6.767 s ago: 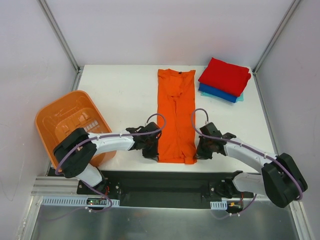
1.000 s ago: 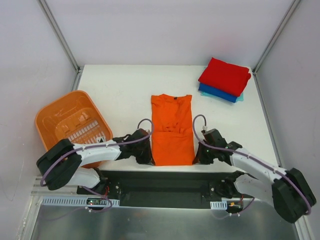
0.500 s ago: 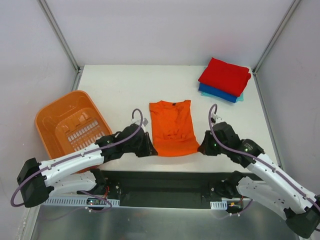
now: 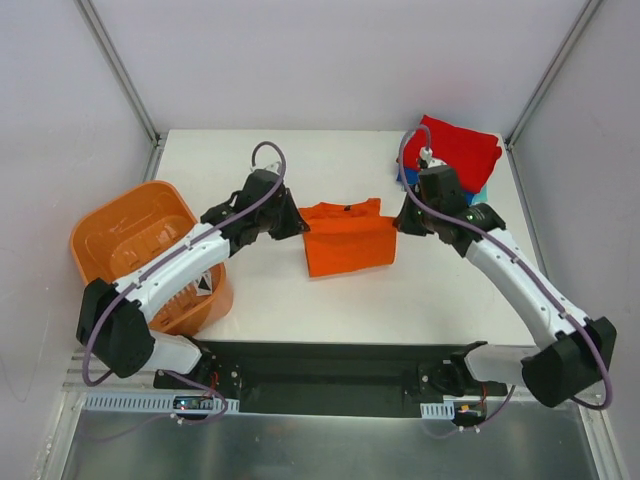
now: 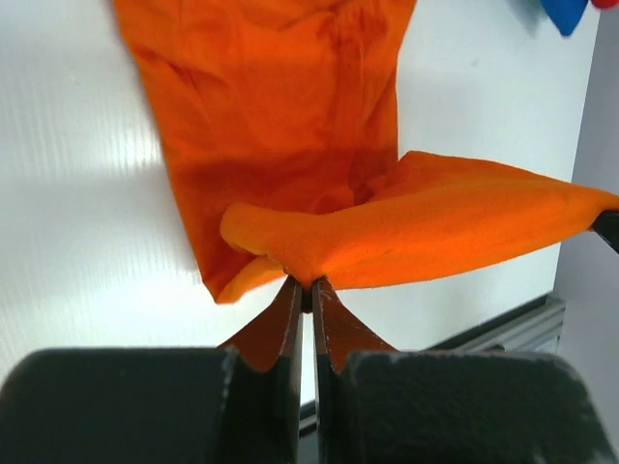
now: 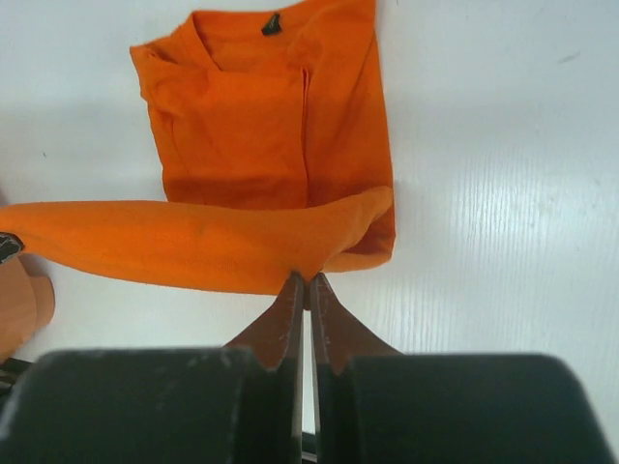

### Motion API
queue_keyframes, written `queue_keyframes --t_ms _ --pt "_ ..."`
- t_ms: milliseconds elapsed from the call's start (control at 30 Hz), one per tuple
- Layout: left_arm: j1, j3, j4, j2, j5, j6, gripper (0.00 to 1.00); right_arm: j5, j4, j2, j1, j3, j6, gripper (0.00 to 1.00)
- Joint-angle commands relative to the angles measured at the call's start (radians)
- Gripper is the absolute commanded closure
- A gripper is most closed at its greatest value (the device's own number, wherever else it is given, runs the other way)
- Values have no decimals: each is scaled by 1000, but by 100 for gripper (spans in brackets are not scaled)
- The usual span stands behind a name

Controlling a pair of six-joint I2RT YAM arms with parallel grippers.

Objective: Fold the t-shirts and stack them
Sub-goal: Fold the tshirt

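The orange shirt (image 4: 345, 240) sits mid-table, its collar end at 12 o'clock lying flat on the white, faintly ribbed table (image 4: 250, 160) with soft creases running down the cloth. Its hem end is doubled back over that flat half and hangs off the surface as one taut, slightly sagging band strung between the two grippers. The left gripper (image 4: 295, 225) is at the shirt's 9 o'clock, its thin dark fingers clenched on one corner of the hem. In the left wrist view the cloth bunches into a small pucker just where the tips meet. The right gripper (image 4: 403, 222) is at the shirt's 3 o'clock and is pinched tight on the other corner in the same way, the fabric pulling to a point between its narrow blades. The weave looks matte and a little fuzzy along the raised fold, brighter on top and shaded rust-dark underneath. At the table's 1 o'clock corner lies a folded red shirt (image 4: 465, 150) — a plump, soft-edged slab, partly behind the right arm — and the left wrist view catches a rounded tip of the blue shirt (image 5: 566, 14) beside it. At 8 o'clock a rigid orange basket (image 4: 110, 235) of glossy, opaque plastic overhangs the table edge, slots cut through its floor.
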Motion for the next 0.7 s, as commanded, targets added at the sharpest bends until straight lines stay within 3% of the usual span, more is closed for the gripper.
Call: queue_keyframes --t_ms 0,667 --pt "69 98 -31 84 -5 69 100 -61 44 129 -80 125 -71 99" --pt "234 437 -31 578 177 151 100 -260 70 724 -232 504 -79 99"
